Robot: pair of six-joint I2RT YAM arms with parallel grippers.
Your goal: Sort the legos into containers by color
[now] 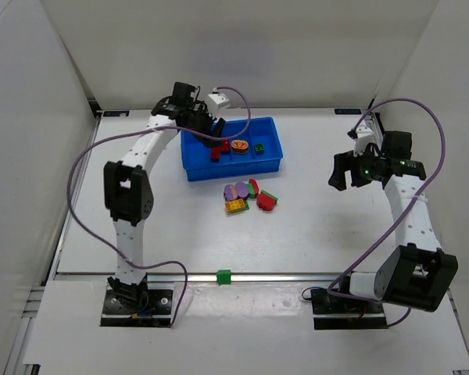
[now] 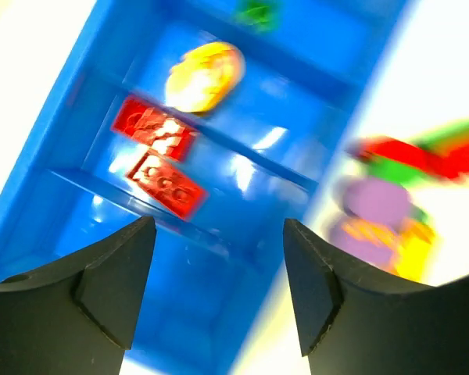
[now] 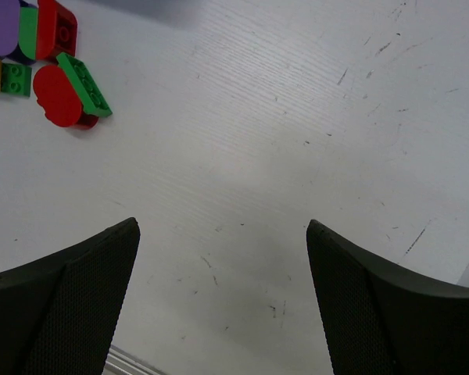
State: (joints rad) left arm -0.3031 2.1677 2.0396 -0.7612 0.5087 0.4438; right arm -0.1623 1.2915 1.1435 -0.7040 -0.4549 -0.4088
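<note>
Shows the left gripper spread, nothing between its jaws, hovering over the blue tray. Just beyond the fingertips, toward 11 o'clock in the wrist view, finds two red bricks lying side by side in one compartment. Further toward 12 o'clock, finds a yellow oval in the next compartment and a green brick in the one after.

From above, places the tray at 12 o'clock on the table, with the unsorted pile just outside its near wall at 6 o'clock. Places the right gripper well apart at 3 o'clock, jaws wide and empty over bare surface.

Possible trouble, by judgement:
- Clipping the tray wall on the way out to the pile, with the gripper hanging right above it.
- Pinching two pieces at once, with the pile packed tight and partly stacked.
- Overlooking the lone green piece at 6 o'clock, near the front edge.

As for looks: small, glossy, hard plastic. Includes studded rectangles and smooth rounded shapes in red, green and yellow, plus a purple oval. Probably slippery in a narrow pinch.
</note>
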